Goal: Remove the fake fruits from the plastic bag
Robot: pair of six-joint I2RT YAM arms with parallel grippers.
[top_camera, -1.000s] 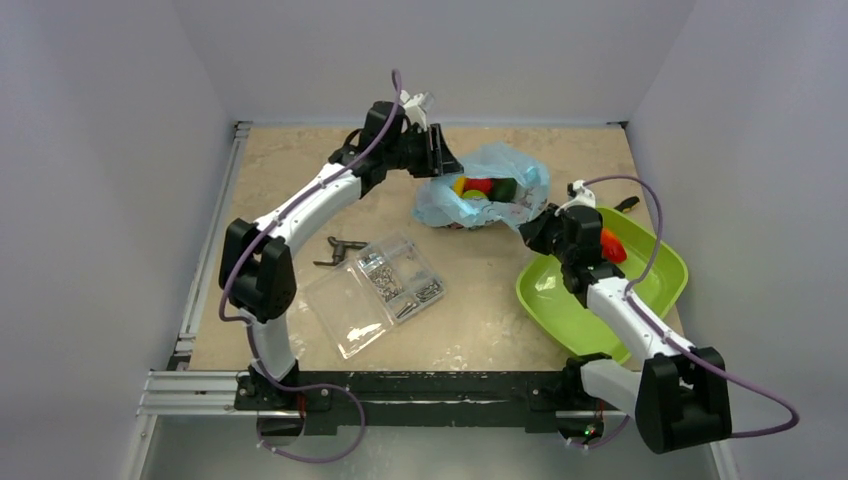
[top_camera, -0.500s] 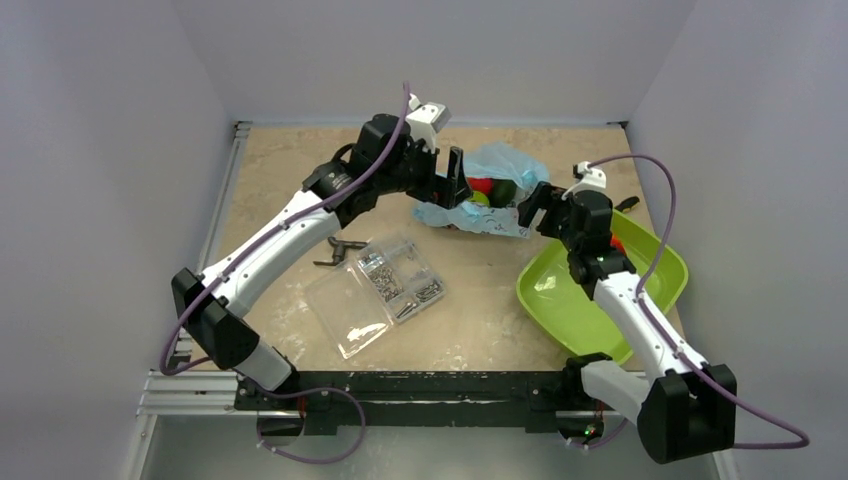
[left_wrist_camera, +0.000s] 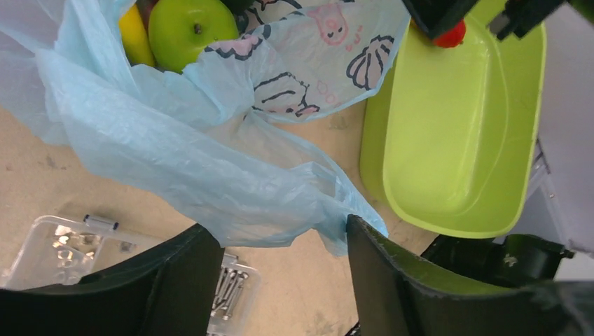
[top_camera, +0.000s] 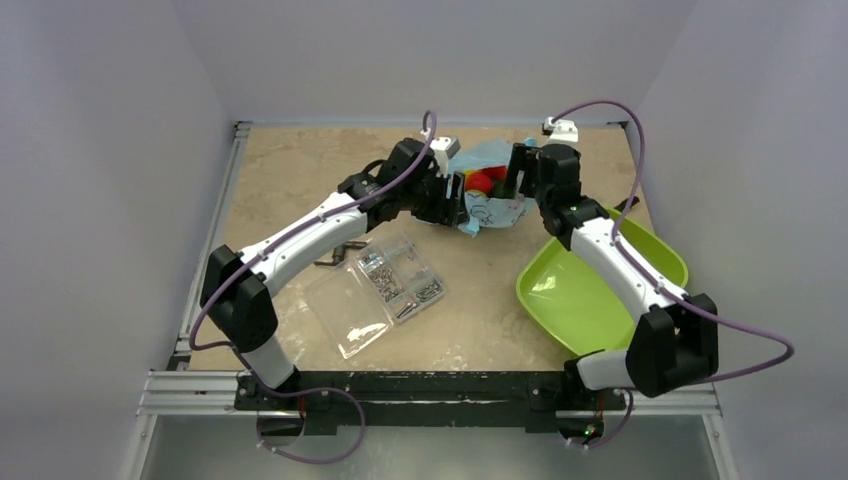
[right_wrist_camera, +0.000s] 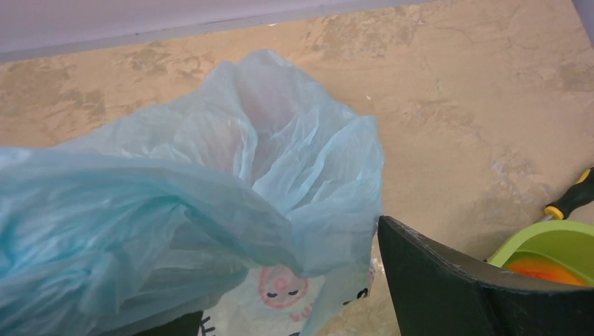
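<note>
The light-blue plastic bag (top_camera: 490,205) lies bunched at the back of the table between my two grippers. Fake fruits show in its mouth: a green apple (left_wrist_camera: 189,28), a yellow one (left_wrist_camera: 135,36) and a red one (top_camera: 482,180). My left gripper (top_camera: 458,196) sits at the bag's left side, jaws apart, a loose fold of the bag (left_wrist_camera: 231,175) lying between the fingers (left_wrist_camera: 392,280). My right gripper (top_camera: 513,178) is at the bag's right, open, with the crinkled bag (right_wrist_camera: 210,196) filling the space between its jaws. A red-orange fruit (right_wrist_camera: 546,269) lies in the lime-green tray (top_camera: 600,290).
A clear compartment box (top_camera: 385,290) with screws lies open in front of the bag, dark pliers (top_camera: 335,255) beside it. A screwdriver (right_wrist_camera: 571,203) lies behind the tray. The left arm stretches across the table's middle.
My right gripper left the bag's front right corner and swung up to the bag's right side. My left gripper shifted toward the table's front at the bag. Both jaws opened, and the bag got bunched narrower.
</note>
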